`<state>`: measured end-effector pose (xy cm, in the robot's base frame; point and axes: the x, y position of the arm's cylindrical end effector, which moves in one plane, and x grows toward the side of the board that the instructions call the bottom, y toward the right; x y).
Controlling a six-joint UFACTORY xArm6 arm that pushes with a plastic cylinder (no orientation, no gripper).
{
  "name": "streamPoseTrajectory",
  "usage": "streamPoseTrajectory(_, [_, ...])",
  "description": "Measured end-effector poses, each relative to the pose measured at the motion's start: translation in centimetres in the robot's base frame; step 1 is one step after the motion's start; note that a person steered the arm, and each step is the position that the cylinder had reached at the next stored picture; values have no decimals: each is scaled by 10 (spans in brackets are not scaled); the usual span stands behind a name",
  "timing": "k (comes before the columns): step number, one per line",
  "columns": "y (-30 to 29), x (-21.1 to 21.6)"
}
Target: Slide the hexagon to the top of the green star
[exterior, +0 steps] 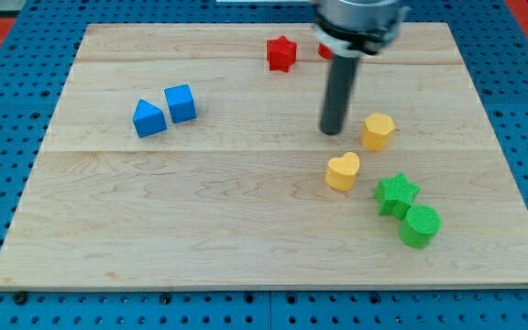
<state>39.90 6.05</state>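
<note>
A yellow hexagon (377,130) lies right of the board's middle. A green star (396,194) lies below it and slightly to the right, a short gap between them. My tip (332,132) rests on the board just left of the hexagon, a small gap apart. The rod rises from it to the arm's dark body at the view's top.
A yellow heart (342,171) lies left of the star. A green cylinder (420,225) touches the star's lower right. A red star (281,53) and a partly hidden red block (323,51) lie at the top. A blue triangle (148,118) and blue cube (181,103) lie at the left.
</note>
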Motion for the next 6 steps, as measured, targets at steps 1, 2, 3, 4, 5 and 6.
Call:
streamPoseTrajectory(1, [41, -42])
streamPoseTrajectory(2, [58, -27])
streamPoseTrajectory(3, [125, 26])
streamPoseTrajectory(4, [116, 29])
streamPoseTrajectory(5, [169, -37])
streamPoseTrajectory(6, [153, -100])
